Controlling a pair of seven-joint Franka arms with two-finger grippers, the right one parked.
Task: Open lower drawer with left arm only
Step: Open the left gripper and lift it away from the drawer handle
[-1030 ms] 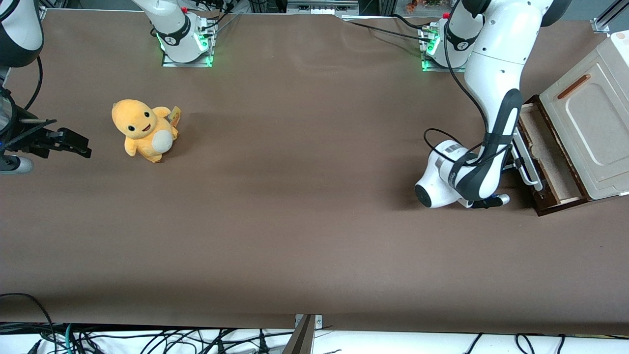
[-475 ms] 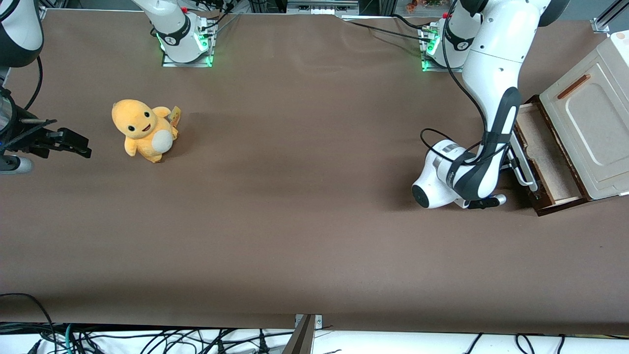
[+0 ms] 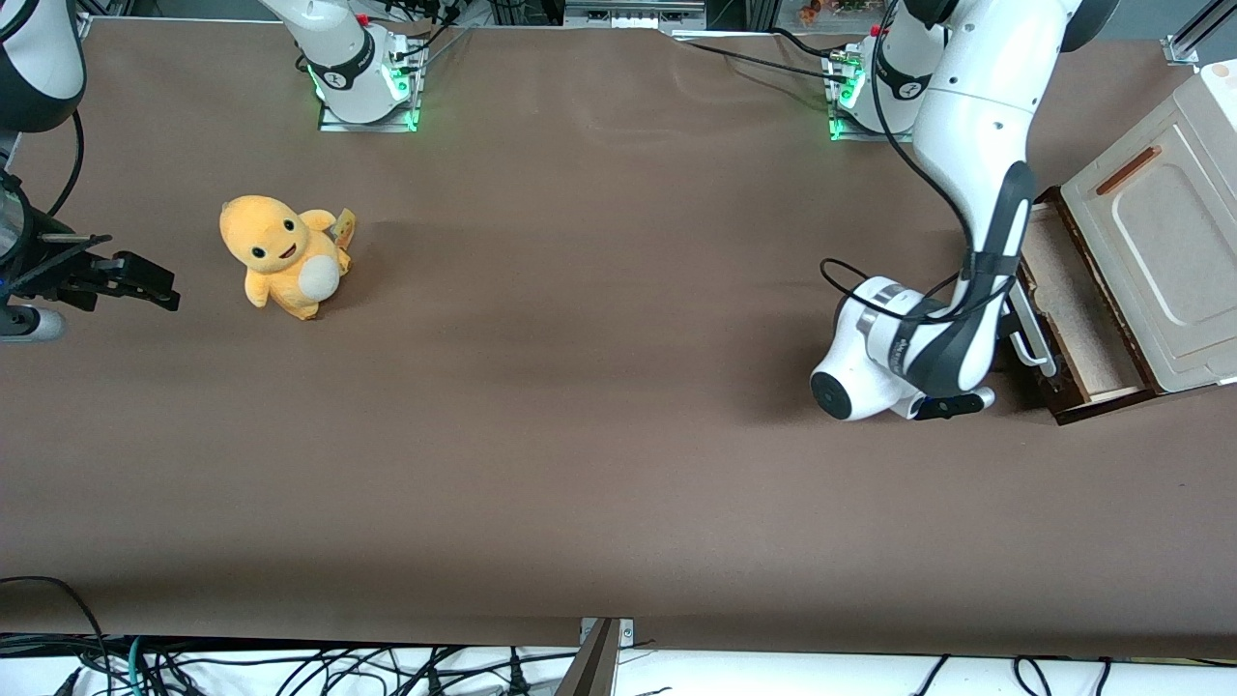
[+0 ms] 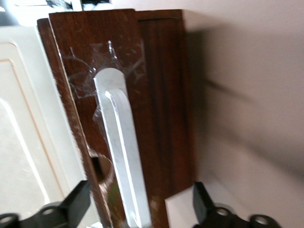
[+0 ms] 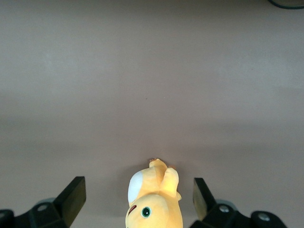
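Brown table — lower drawer open, pincer spread astride handle

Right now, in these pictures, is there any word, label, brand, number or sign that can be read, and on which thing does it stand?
None can be read.
The left arm has small dark marks on its base and wrist: too small to read.
The plush toy carries a small tag: too small to read.
The lower drawer and its handle show no text.
The gripper is open, its fingers on either side of the handle, and bears no lettering.
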